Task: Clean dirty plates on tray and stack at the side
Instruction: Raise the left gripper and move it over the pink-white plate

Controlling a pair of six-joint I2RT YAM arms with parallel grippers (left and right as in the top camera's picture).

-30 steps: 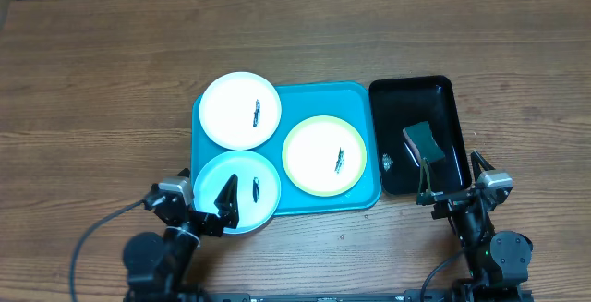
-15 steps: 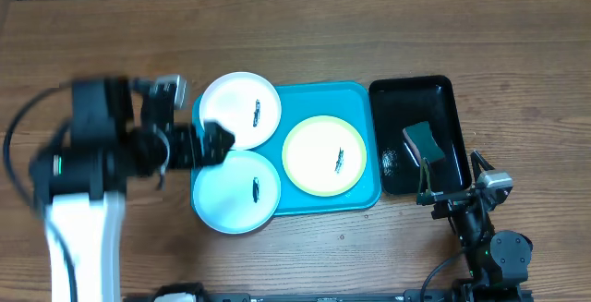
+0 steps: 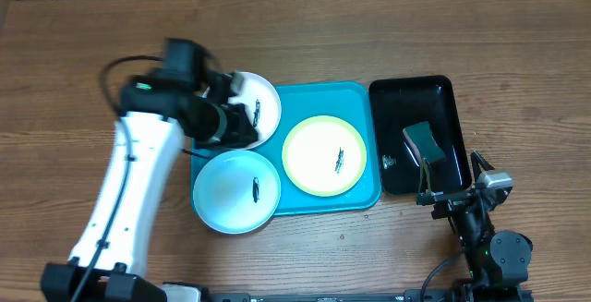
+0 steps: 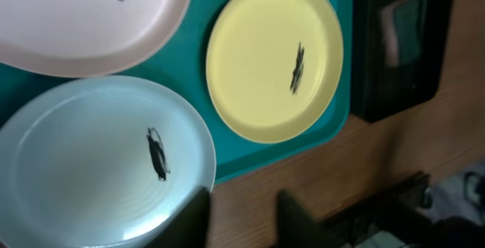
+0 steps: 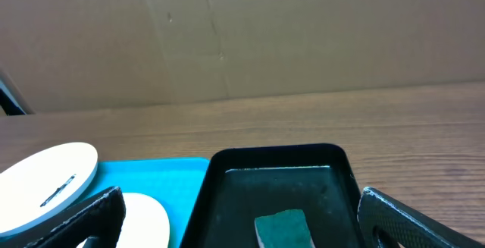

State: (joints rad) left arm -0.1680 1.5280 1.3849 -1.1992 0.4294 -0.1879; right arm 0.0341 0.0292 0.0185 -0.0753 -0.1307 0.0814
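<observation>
Only the overhead view shows the left arm reaching over the white plate. The left wrist view shows the left gripper partly spread, pinching nothing. The right gripper is spread wide by the black tray. All 3 plates, white, pale blue and yellow-green, lie on the turquoise tray, each with 1 dark smear.

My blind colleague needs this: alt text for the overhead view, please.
Left arm reaches over a white plate on a turquoise tray, beside a pale blue plate and a yellow-green plate, all dark-smeared. A black tray at right holds a sponge.
</observation>
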